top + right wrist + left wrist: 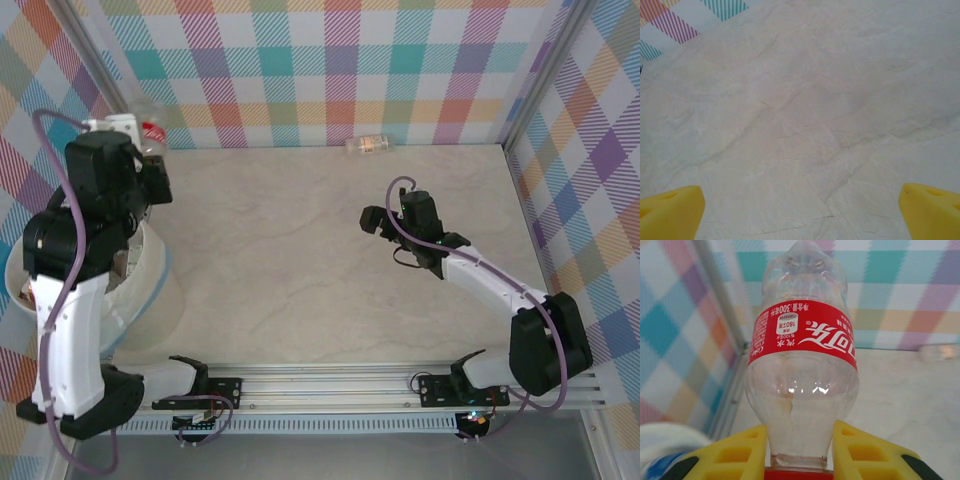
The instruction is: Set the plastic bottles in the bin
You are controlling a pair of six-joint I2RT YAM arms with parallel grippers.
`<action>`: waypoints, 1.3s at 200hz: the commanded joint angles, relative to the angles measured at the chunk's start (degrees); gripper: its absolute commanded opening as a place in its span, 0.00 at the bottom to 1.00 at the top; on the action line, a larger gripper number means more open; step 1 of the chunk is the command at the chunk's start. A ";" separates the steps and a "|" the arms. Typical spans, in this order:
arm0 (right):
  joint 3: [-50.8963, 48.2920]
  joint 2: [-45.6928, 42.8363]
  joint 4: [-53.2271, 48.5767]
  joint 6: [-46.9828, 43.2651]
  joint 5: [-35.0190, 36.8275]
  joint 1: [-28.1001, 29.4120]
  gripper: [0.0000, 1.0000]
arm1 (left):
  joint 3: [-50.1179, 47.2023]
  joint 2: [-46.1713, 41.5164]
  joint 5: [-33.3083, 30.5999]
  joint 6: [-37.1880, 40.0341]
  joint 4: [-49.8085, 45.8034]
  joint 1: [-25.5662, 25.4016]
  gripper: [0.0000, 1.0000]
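While L gripper point(800, 442) clamps neck, btl point(802, 340) ahead.

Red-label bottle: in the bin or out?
Out. The left hand grips the bottle by its neck, in the air, outside the bin.

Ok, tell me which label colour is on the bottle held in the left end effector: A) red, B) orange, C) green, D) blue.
A: the clear plastic bottle, clamped at its neck by the left end effector, wears a red band with white lettering.
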 commanded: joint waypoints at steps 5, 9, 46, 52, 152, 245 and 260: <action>3.17 0.14 1.21 0.75 -2.26 -0.25 1.00 | -7.87 -4.59 -17.13 -4.79 0.82 0.80 0.00; 3.24 0.14 0.98 0.66 -2.26 -0.25 1.00 | -9.10 -5.36 -18.70 -5.17 0.59 0.88 0.00; 3.09 -0.82 -0.62 -0.18 -1.27 -0.21 1.00 | -19.69 -9.44 -33.00 -10.24 -4.19 3.69 0.00; 3.18 -0.84 -0.96 -0.38 -1.12 -0.25 1.00 | -21.75 -10.11 -34.46 -10.71 -4.14 4.53 0.00; 11.03 2.93 -7.08 -6.45 -0.35 -0.34 1.00 | -38.66 -16.31 -21.17 -12.27 3.05 20.43 0.47; 14.46 8.77 -1.74 -8.94 1.32 -2.20 1.00 | -23.83 -16.29 -1.51 -9.31 -0.77 19.96 1.00; 13.95 9.88 1.92 -9.74 1.24 -3.05 1.00 | -21.46 -15.91 5.10 -9.73 0.34 19.68 1.00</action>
